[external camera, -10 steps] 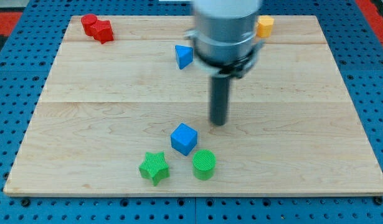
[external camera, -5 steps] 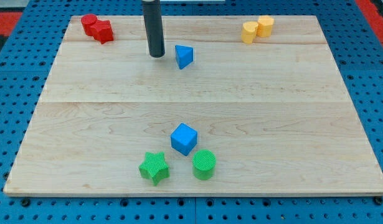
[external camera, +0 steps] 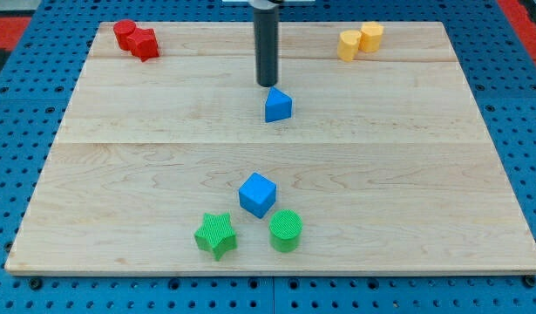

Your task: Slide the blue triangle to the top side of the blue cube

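While no pincer shows on this arm, so its state cannot be told, my tip (external camera: pixel 268 84) stands just above the blue triangle (external camera: pixel 278 105) toward the view's top, apparently placed to push it downward. That triangle sits near mid-worktop (external camera: pixel 442 174), well apart from the blue cube (external camera: pixel 257 194) below it. A green star (external camera: pixel 216 235) and green cylinder (external camera: pixel 285 230) flank the cube's lower side, leaving its top side free.

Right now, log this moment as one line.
my tip: just above blue triangle | blue cube: farther down the board | triangle not yet at cube
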`<move>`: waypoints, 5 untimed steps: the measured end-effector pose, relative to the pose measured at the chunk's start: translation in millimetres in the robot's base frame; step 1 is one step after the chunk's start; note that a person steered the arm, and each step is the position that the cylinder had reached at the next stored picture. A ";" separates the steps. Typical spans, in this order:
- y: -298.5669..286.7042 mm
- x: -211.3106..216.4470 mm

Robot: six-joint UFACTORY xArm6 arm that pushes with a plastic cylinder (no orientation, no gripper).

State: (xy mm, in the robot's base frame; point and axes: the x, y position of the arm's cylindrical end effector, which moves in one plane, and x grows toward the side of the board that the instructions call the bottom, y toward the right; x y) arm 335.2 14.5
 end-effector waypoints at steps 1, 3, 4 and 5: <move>9.4 67.7; -7.7 103.0; -6.7 58.4; -59.3 89.7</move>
State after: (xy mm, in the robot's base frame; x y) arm 424.9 -44.8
